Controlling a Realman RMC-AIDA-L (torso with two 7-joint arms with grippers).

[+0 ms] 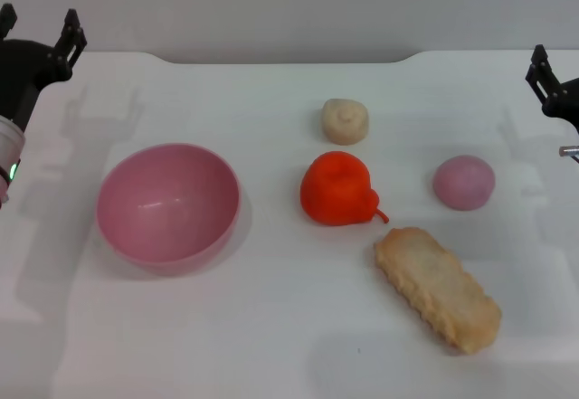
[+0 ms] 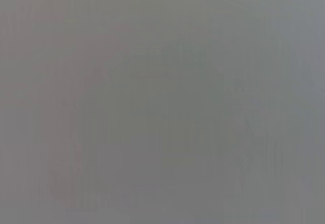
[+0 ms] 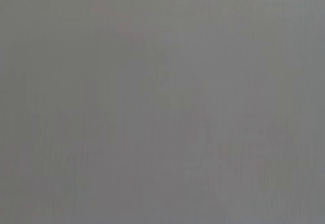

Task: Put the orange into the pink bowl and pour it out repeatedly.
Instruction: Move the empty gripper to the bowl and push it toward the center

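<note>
The orange (image 1: 337, 188), a red-orange lumpy toy fruit with a small curled tail, lies on the white table (image 1: 271, 327) near the middle. The pink bowl (image 1: 168, 203) stands upright and empty to its left, a hand's width away. My left gripper (image 1: 38, 30) hangs open at the far back left, well away from the bowl, with nothing between its fingers. My right gripper (image 1: 545, 75) sits at the far right edge, partly cut off and away from the objects. Both wrist views show only plain grey.
A cream bun (image 1: 345, 120) lies just behind the orange. A mauve-pink ball (image 1: 463, 183) rests to the orange's right. A long tan biscuit-like toy (image 1: 438, 288) lies in front of the ball, toward the table's front right.
</note>
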